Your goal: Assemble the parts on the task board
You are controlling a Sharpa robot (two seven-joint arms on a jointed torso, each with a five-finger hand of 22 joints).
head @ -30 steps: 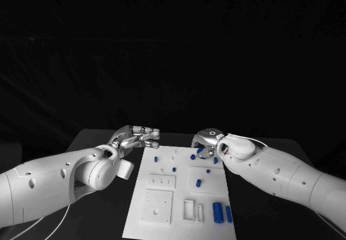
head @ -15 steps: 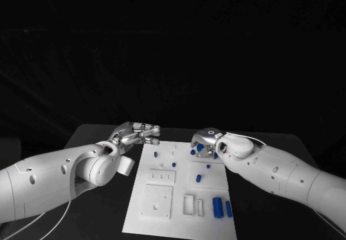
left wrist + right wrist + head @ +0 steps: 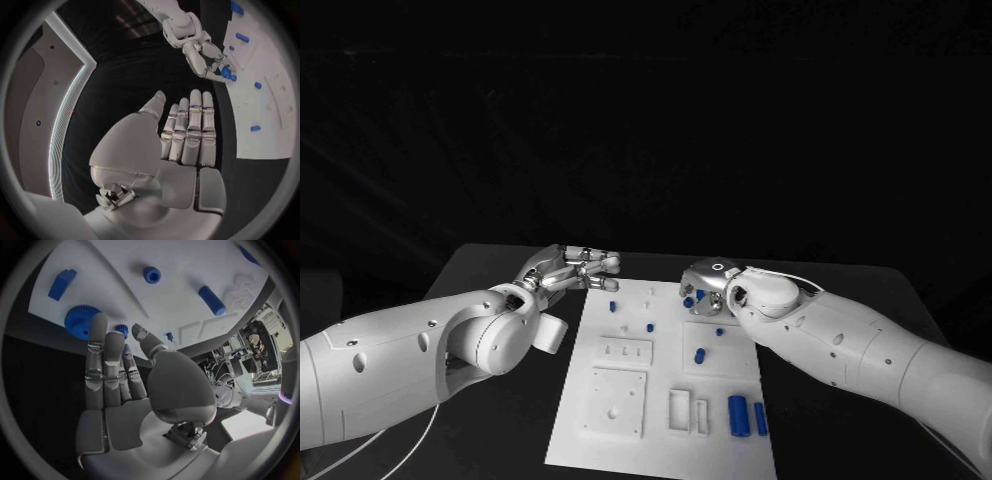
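Note:
The white task board (image 3: 661, 385) lies in the middle of the black table. My right hand (image 3: 708, 287) hangs over its far right part. There its fingertips (image 3: 98, 322) reach a blue gear (image 3: 78, 322), and a small blue piece (image 3: 122, 330) shows between a finger and the thumb. Whether anything is pinched I cannot tell. The left wrist view shows the right hand (image 3: 201, 50) with blue (image 3: 226, 75) at its fingertips. My left hand (image 3: 571, 270) hovers beside the board's far left corner, fingers straight and together (image 3: 187, 130), holding nothing.
Other blue parts lie on the board: two cylinders (image 3: 737, 415) near the front right, a short piece (image 3: 700, 354) mid-board, and small pegs (image 3: 651, 327) farther back. White recessed blocks (image 3: 615, 400) sit at the board's front left. Black table borders the board on both sides.
The head camera has shifted. My right hand has edged slightly left and farther over the board. The left hand holds its place.

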